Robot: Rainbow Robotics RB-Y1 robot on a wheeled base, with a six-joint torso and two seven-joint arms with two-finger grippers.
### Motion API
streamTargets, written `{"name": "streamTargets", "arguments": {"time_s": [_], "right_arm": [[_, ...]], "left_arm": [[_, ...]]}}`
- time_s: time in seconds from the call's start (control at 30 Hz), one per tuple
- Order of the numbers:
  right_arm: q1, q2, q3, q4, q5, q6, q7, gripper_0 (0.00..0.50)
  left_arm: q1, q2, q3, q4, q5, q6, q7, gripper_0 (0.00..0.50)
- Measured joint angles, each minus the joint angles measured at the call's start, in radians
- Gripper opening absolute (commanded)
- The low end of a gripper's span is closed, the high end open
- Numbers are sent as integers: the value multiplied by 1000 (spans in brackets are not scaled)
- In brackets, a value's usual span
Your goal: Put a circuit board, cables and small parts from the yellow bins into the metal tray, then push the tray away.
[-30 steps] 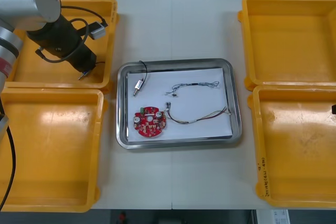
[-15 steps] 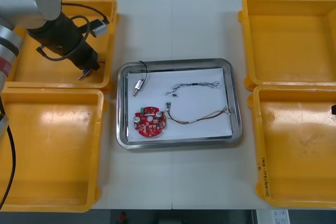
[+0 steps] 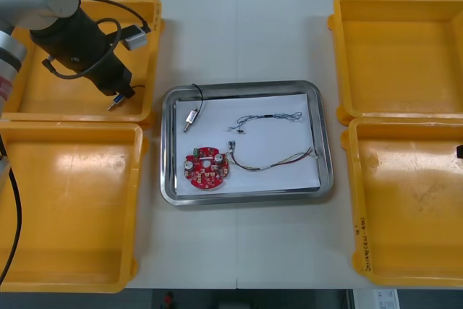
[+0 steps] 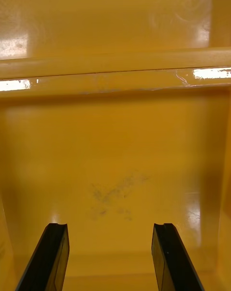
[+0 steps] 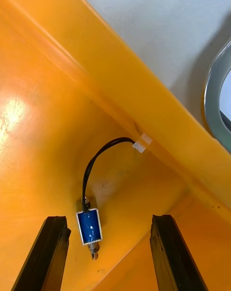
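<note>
My left gripper (image 5: 108, 219) hung low inside the far left yellow bin (image 3: 43, 99), at its near right corner, next to the wall that faces the metal tray (image 3: 246, 86). Its fingers stood wide apart and held nothing. On the bin's floor between them lay a small blue metal part (image 5: 89, 227), just beside one finger and well clear of the other. A black cable (image 5: 103, 161) rose from the part, curving toward the bin's wall and ending in a small white tag (image 5: 142, 143).

The tray sat at the middle of the table (image 3: 239, 27), between the bins, with a white inside. A round red circuit board (image 3: 206, 168) lay near its near left corner. A small metal part (image 3: 192, 117) with a thin black lead rested by the far left corner. A twisted blue and white cable (image 3: 268, 117) stretched along the far edge toward the right. A red and yellow cable (image 3: 271, 162) ran across the near half, from beside the board to the right edge.

My right gripper (image 4: 108, 228) waited over the bare floor of a yellow bin on the right (image 4: 115, 151), fingers spread apart and gripping nothing.
</note>
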Motion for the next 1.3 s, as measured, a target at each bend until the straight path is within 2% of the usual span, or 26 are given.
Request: {"name": "streamTargets", "arguments": {"time_s": [0.5,1.3], "right_arm": [[0,0,0,0,-15,0,0,500],[1,-1,0,0,-26,0,-37,500]], "left_arm": [[26,12,-8,-4,-26,-1,0,500],[49,14,-83,30,-30,-136,1,500]]}}
